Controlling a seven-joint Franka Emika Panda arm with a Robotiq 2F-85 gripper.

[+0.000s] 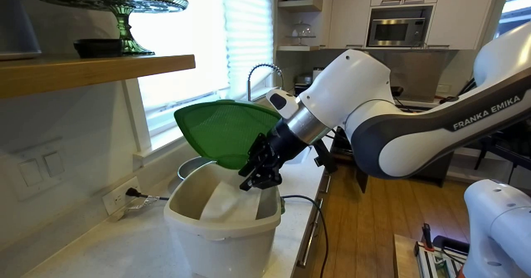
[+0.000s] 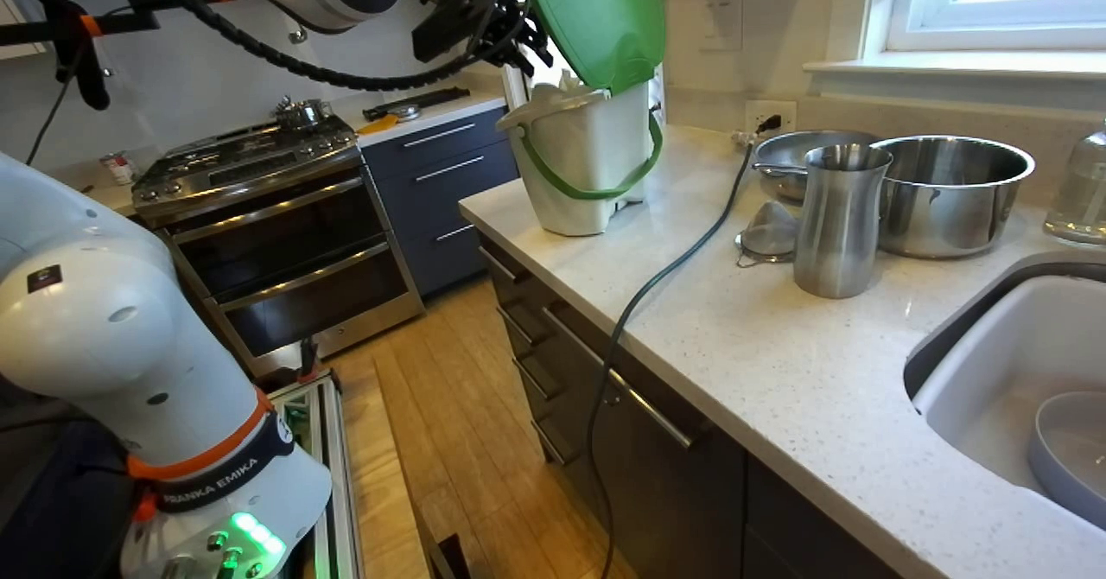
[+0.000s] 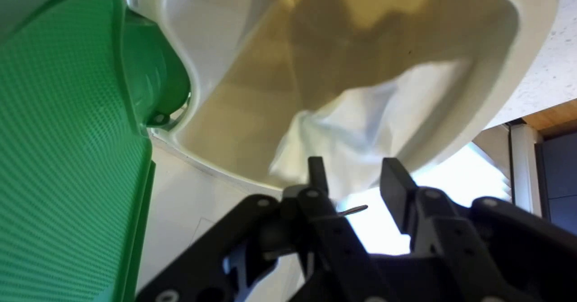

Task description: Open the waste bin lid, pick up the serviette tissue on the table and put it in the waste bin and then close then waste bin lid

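- Tool (image 3: pixel 354 163) stands wide: in the wrist view I find its two fingers (image 3: pixel 318 173) apart, with a plain gap between the tips.
- Position: I have it slanted downward over the mouth of the waste bin (image 1: pixel 224 249).
- Serviette tissue (image 3: pixel 356 133): white, creased, partly blurred. Through the wrist camera I see it at the bin's mouth, most of it seen over the interior, its near end overlapping the rim line beyond the fingertips. Whether it touches the tool I cannot tell.
- Waste bin: cream-white, upright on the desk (image 2: pixel 734 346), near the end of the surface. I note its green handle (image 2: pixel 596 194) lowered against the side.
- Waste bin lid (image 2: pixel 600 22): green, raised in both exterior views, tilted back from the rim. I record its textured inner face in the wrist view.
- Also on the desk, apart from the bin in an exterior view: steel pitcher (image 2: pixel 838 225), steel pot (image 2: pixel 950 207), steel pan (image 2: pixel 786 183), small strainer (image 2: pixel 769 233).
- Cable (image 2: pixel 593 441): runs from the wall outlet (image 2: pixel 756 112) across the desk and down over its front edge.
- Sink (image 2: pixel 985 380): partly in view, set into the desk, with a grey bowl (image 2: pixel 1076 458) inside it.
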